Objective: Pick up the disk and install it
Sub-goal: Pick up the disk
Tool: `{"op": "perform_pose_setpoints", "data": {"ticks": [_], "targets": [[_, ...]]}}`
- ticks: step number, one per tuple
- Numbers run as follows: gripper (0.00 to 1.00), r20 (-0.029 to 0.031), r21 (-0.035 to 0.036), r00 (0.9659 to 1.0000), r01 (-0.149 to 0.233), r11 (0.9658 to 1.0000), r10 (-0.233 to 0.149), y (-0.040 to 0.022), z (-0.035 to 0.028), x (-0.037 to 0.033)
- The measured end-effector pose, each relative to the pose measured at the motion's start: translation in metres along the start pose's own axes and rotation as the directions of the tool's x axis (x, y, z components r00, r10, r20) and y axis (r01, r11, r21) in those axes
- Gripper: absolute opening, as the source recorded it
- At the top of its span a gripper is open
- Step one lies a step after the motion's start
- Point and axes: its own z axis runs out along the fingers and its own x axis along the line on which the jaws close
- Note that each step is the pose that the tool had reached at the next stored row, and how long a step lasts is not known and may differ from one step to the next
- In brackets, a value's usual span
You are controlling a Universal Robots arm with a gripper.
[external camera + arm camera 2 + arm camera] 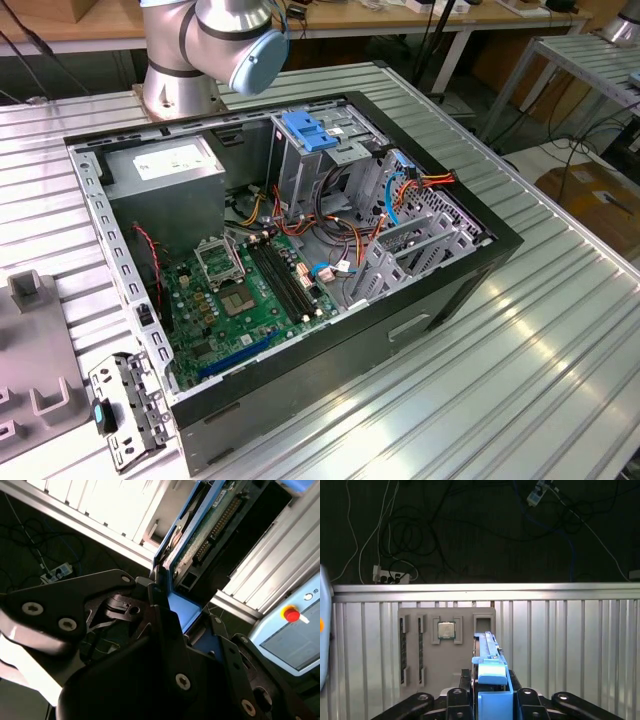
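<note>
Between the two fingers of the pincer (492,692), closed tight on a blue carrier (492,675), sits the disk (487,647), held edge-on by one end. The second wrist view shows its green circuit board (210,522) facing out. It hangs over the ribbed table (570,645) near the grey tray (420,611). I cannot tell whether its far end is clear of that tray.

The risks, as I judge them: a grip at one end lets the long body swing or slip if the arm moves sharply. Inside the computer case (450,300), the loose cables (350,240) at about four o'clock of the drive cage (300,175) could snag the disk. A slight tilt would also jam it in the cage's narrow bay.

By count there is one disk, one pincer and one case. The case holds one cage with one blue handle (312,130), and one grey power box (170,180) at ten o'clock. The tray carries one chip (446,630) and two dark sticks (402,650).
</note>
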Motion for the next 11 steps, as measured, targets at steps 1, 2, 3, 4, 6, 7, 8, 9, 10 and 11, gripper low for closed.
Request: {"op": "perform_pose_setpoints", "data": {"ticks": [1, 2, 3, 4, 6, 7, 8, 9, 10, 11], "targets": [[0.37, 0.0000, 0.0000, 1.0000, 0.000, 1.0000, 0.000, 0.0000, -0.0008, 0.0000], [0.37, 0.0000, 0.0001, 1.0000, 0.000, 1.0000, 0.000, 0.0000, -0.0017, 0.0000], [0.37, 0.0000, 0.0001, 1.0000, 0.000, 1.0000, 0.000, 0.0000, -0.0027, 0.0000], [0.37, 0.0000, 0.0001, 1.0000, 0.000, 1.0000, 0.000, -0.0001, -0.0096, 0.0001], [0.37, 0.0000, 0.0000, 1.0000, 0.000, 1.0000, 0.000, -0.0002, -0.0256, 0.0003], [0.37, 0.0000, 0.0000, 1.0000, 0.000, 1.0000, 0.000, -0.0002, -0.0273, 0.0003], [0.37, 0.0000, 0.0000, 1.0000, 0.000, 1.0000, 0.000, -0.0003, -0.0288, 0.0003], [0.37, 0.0000, 0.0000, 1.0000, 0.000, 1.0000, 0.000, -0.0003, -0.0298, 0.0003], [0.37, 0.0000, -0.0001, 1.0000, 0.000, 1.0000, 0.000, -0.0003, -0.0310, 0.0003], [0.37, 0.0000, -0.0001, 1.0000, 0.000, 1.0000, 0.000, -0.0003, -0.0321, 0.0004]]}}
